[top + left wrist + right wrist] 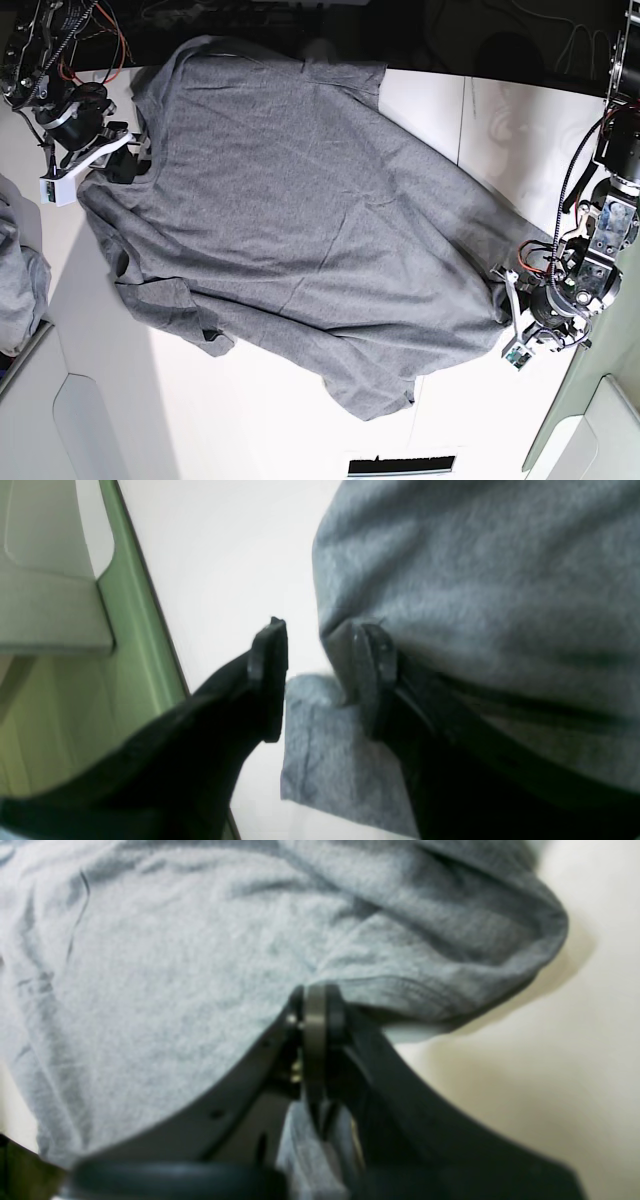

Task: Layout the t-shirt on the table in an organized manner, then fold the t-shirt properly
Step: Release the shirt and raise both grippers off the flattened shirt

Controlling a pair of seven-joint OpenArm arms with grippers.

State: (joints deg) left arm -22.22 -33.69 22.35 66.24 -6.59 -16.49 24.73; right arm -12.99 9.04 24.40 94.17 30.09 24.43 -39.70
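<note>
The heather-grey t-shirt [300, 220] lies spread slantwise across the white table [250, 420], with wrinkles and a bunched sleeve at lower left. At the top left, my right gripper [128, 165] is on the shirt's edge. In the right wrist view that gripper [315, 1007] is shut, with t-shirt [175, 965] cloth pinched between its fingers. My left gripper [505, 290] sits at the shirt's right edge. In the left wrist view this gripper [320, 680] has its jaws apart. The t-shirt [475, 580] drapes against its right finger [372, 680], and bare table [225, 555] shows in the gap.
A smaller heap of grey cloth [20, 270] lies at the left edge. A thin dark seam [463, 110] crosses the table at upper right, and a black strip [400, 465] lies near the bottom edge. A green border [135, 605] runs along the table's edge.
</note>
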